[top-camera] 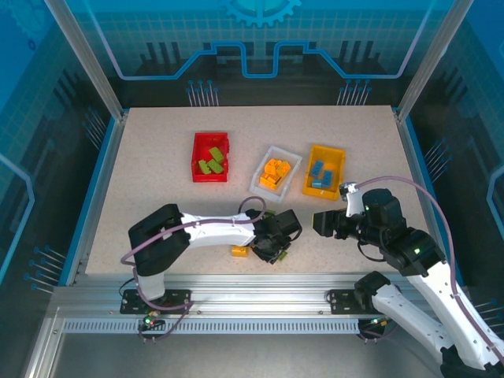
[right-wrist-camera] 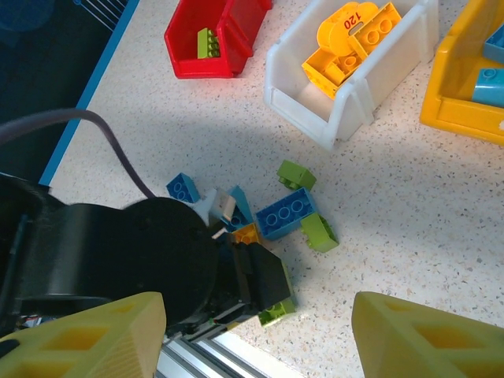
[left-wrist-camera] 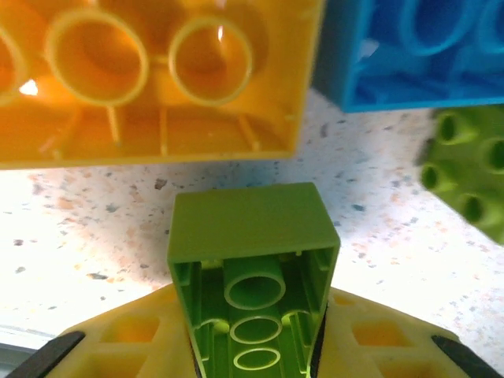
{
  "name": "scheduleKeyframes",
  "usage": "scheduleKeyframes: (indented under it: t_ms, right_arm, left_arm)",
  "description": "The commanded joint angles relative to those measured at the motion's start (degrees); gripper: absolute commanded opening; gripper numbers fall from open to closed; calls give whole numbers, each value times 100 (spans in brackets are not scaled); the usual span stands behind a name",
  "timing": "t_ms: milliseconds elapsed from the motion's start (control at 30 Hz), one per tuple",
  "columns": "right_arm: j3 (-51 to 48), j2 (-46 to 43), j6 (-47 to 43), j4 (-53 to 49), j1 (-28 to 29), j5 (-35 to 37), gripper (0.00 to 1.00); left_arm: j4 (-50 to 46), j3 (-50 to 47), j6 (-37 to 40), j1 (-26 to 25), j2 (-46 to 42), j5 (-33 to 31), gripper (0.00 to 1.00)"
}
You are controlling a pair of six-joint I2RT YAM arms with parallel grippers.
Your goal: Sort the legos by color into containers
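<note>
Left gripper [left-wrist-camera: 252,339] is clamped on a lime green brick [left-wrist-camera: 250,236], low at the table's [top-camera: 157,157] near edge, mid-width. Crowding it: orange brick [left-wrist-camera: 150,79] dead ahead, blue brick [left-wrist-camera: 417,55] and second green brick [left-wrist-camera: 468,173] close by. Right gripper [right-wrist-camera: 256,315] is spread wide and empty up to the right of the loose pile. Red bin [top-camera: 195,157], white bin [top-camera: 256,179] and yellow bin [top-camera: 309,169] sit mid-table, well apart from the pile.

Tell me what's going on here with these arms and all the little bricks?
Two robot arms are sorting toy bricks by colour into three bins. The red bin holds green bricks, the white bin orange bricks, the yellow bin blue bricks. The left arm has its jaws closed on a lime green brick at the loose pile near the front edge of the table. The right arm hovers nearby with its jaws open and empty.
</note>
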Motion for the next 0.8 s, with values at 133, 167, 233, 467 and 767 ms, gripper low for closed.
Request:
scheduleKeyframes:
  t_ms: [133,167,233,467,767]
  right_arm:
    - [-78,185,-111,420,131,-476,64]
    - [-111,268,-77,569,215,-491,63]
    - [-178,456,1,981,579,-359,63]
    - [-177,1736,170,2759,2195,752,64]
    - [-41,3307,465,3782,3010,1458,64]
  left_arm:
    - [-974,197,1987,847,-1406,-961,27]
    - [-1013,197,2323,1212,-1462,-770,27]
    - [-996,253,3163,1905,-1476,-358,27]
    - [-2041,1874,5955,3784,-430,-875,27]
    - [-2562,4025,7199,4969,1650,-938,27]
